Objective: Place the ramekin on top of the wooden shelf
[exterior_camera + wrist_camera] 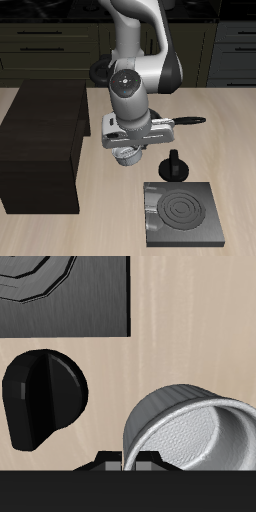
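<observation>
Light wood tabletop [235,130] under my arm. I have the gripper [126,152] clamped on the ramekin [195,424], lifted off the table, just beside the shelf [40,140]. Nearby sit the frying pan [42,396] and the burner [184,212].
</observation>
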